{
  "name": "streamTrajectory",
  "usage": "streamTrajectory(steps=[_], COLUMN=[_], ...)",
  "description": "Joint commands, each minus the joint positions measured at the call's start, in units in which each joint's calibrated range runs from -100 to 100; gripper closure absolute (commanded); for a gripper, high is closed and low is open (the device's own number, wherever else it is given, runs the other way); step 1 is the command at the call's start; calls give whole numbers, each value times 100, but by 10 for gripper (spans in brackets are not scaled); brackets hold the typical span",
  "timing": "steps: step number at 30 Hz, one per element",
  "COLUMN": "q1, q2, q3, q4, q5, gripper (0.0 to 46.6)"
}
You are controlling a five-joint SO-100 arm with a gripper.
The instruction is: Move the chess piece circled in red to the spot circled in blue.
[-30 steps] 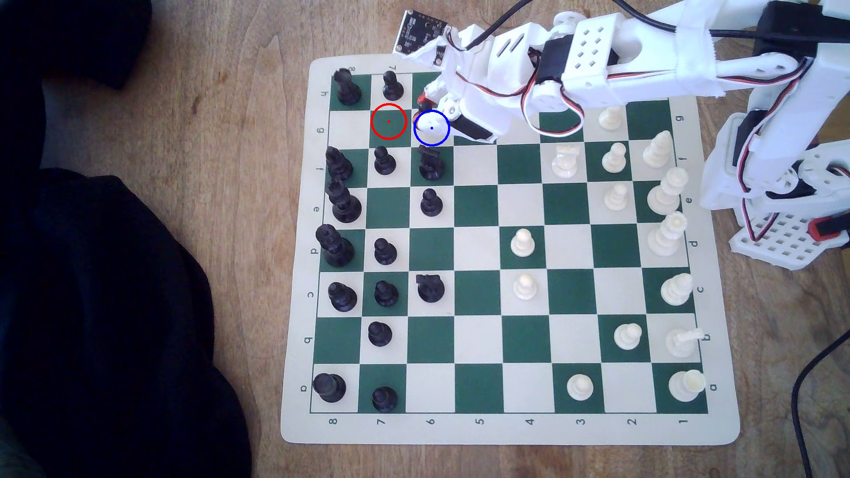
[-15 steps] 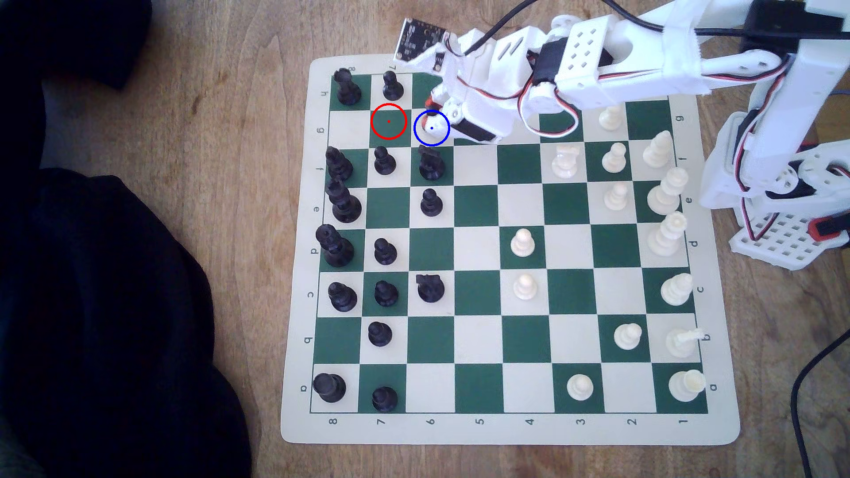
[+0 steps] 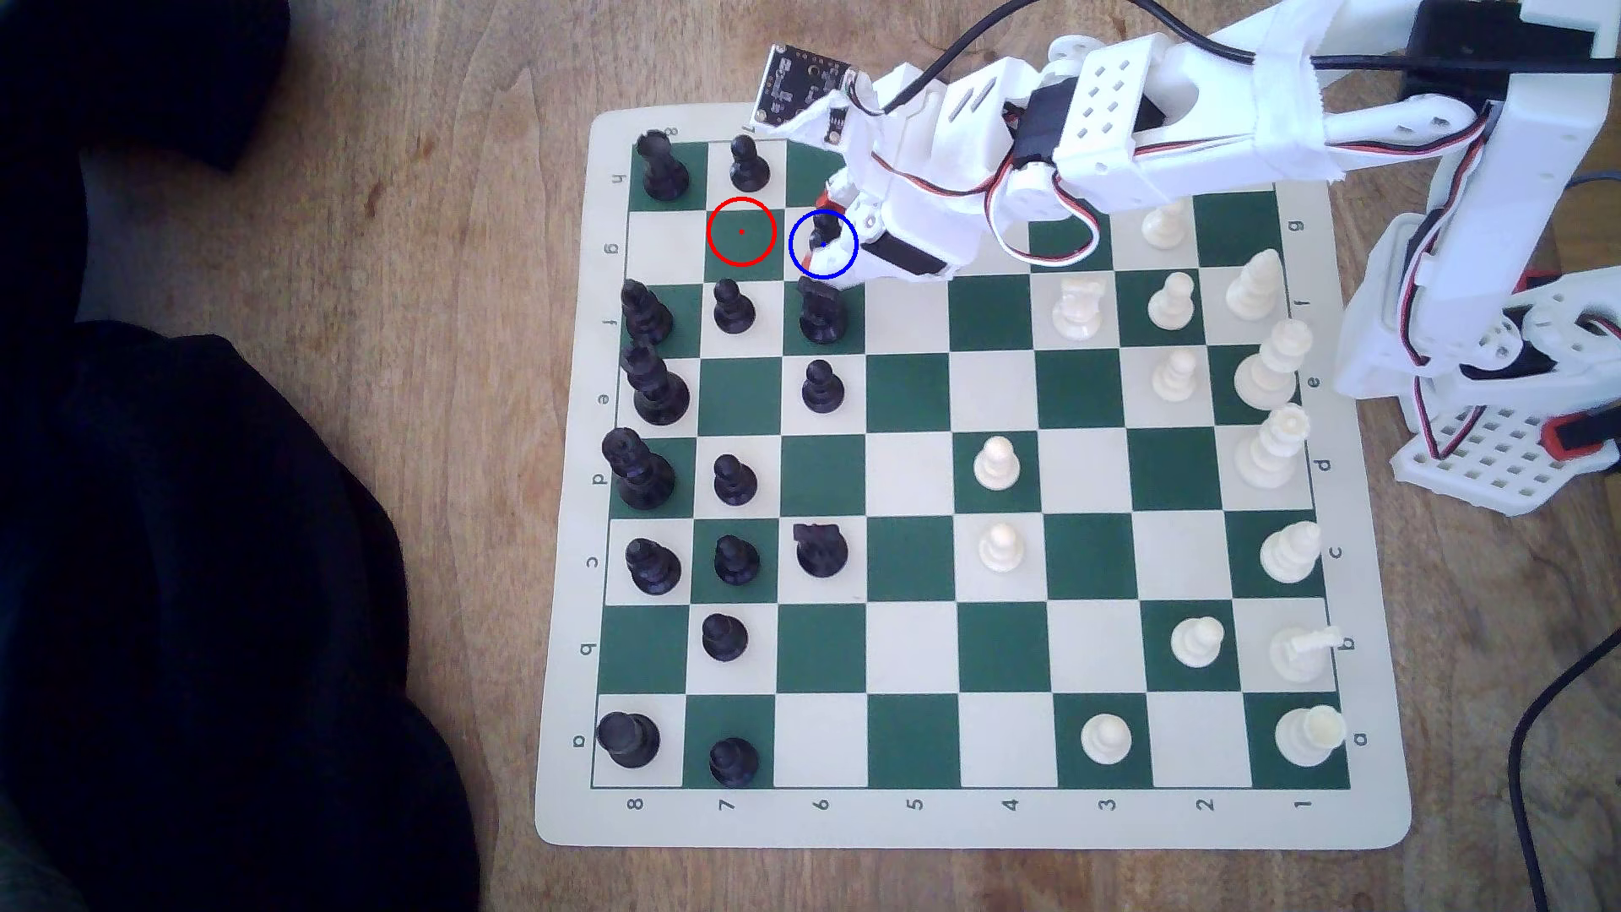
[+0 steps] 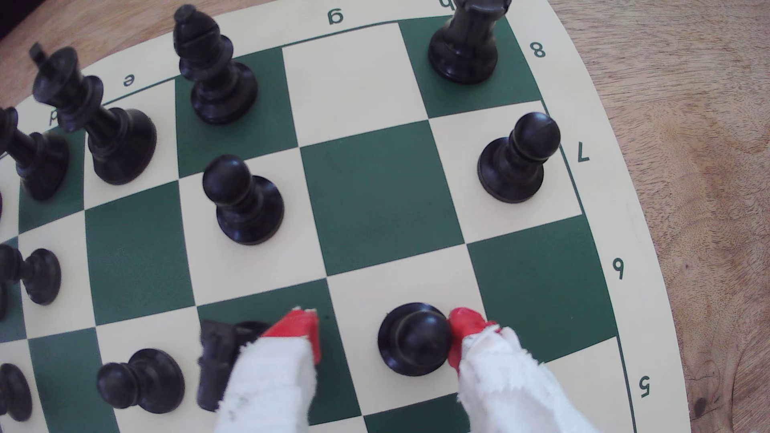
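The black pawn point(image 3: 823, 233) stands upright on the cream square under the blue ring point(image 3: 839, 261). In the wrist view the pawn point(image 4: 416, 337) sits on that cream square point(image 4: 375, 291) between my red-tipped fingers. My gripper point(image 4: 383, 333) is open: one red fingertip point(image 4: 464, 329) rests against the pawn's head, the other fingertip point(image 4: 302, 329) hangs well apart over the neighbouring green square. In the exterior view the gripper point(image 3: 817, 224) hovers right over the ring. The red ring point(image 3: 741, 231) marks a bare green square point(image 4: 381, 204).
A black knight point(image 3: 822, 314) stands one square from the pawn, partly behind my finger as the knight point(image 4: 216, 362) in the wrist view. Black pawns point(image 3: 732, 307) point(image 3: 747, 165) flank the red-ringed square. The board edge point(image 3: 605, 118) and wooden table lie beyond.
My fingers have spread apart and the arm has lowered slightly; the black pawn, hidden under the gripper before, now shows standing inside the blue ring.
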Motion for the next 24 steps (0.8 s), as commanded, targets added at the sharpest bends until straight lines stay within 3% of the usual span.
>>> streamTrajectory(steps=[1,14,24], q1=[112,182,143], q2=[-274,-936,-2421], q3=[-263,-472,-562], q4=[-84,341,1668], q5=[20,-73,-200], gripper=[266,277,286])
